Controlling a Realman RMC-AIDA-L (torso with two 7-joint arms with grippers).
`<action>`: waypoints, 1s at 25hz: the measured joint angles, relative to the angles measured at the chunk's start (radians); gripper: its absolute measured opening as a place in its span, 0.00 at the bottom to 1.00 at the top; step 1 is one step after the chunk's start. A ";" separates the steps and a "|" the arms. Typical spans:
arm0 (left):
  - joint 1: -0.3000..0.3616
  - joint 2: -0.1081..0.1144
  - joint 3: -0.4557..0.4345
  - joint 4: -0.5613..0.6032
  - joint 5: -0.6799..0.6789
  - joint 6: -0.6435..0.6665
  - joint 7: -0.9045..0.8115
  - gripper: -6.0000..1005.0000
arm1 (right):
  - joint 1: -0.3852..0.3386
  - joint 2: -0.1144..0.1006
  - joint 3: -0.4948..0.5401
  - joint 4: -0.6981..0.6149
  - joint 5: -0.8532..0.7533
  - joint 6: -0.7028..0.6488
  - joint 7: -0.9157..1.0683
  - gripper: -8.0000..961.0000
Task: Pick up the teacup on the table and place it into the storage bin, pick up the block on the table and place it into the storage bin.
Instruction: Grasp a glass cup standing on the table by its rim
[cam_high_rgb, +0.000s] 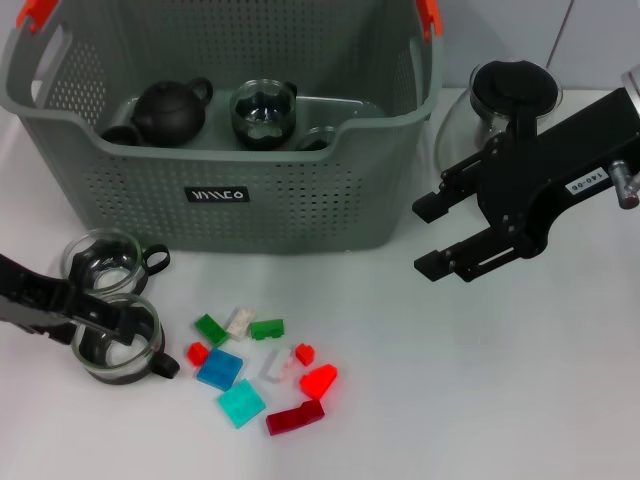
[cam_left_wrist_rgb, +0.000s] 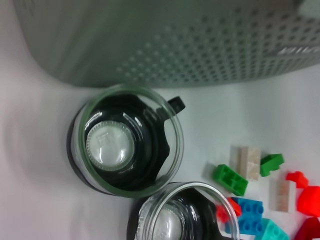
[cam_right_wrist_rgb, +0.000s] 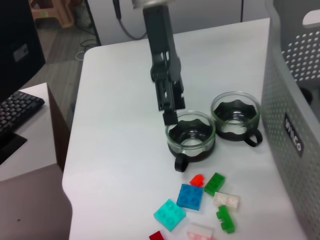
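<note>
The teacup step is in hand: the left gripper (cam_high_rgb: 105, 325) has its jaws open above the nearer teacup (cam_high_rgb: 118, 345), with no finger inside the glass yet, as the right wrist view shows. This cup stands on the white worktop (cam_high_rgb: 480, 400), with a second teacup (cam_high_rgb: 103, 263) just beyond it, close to the front wall of the storage bin (cam_high_rgb: 300, 190). The bin already holds a dark teapot (cam_high_rgb: 170, 110) and a glass cup (cam_high_rgb: 264, 112). The scattered blocks (cam_high_rgb: 262, 365), among them a blue block (cam_high_rgb: 220, 369) and a red block (cam_high_rgb: 318, 381), lie near the cups and untouched. The right gripper (cam_high_rgb: 432, 235) hovers with jaws released, off to the right of the bin by the glass teapot (cam_high_rgb: 505, 105). Next, I judge, the left jaws must pinch the rim firmly, lift straight up clear of the neighbouring cup, rise above the bin's wall, and lower into a free spot beside the crockery.
</note>
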 joint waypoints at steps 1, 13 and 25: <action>-0.003 -0.011 0.001 -0.001 0.014 -0.007 -0.002 0.91 | 0.000 -0.001 0.000 0.001 0.000 0.004 -0.004 0.71; 0.001 -0.024 0.002 -0.019 0.070 -0.050 -0.006 0.91 | 0.010 -0.004 0.000 0.028 0.000 0.016 -0.027 0.71; -0.007 -0.027 0.034 0.003 0.112 -0.092 -0.039 0.91 | 0.011 -0.005 0.011 0.030 0.000 0.030 -0.029 0.71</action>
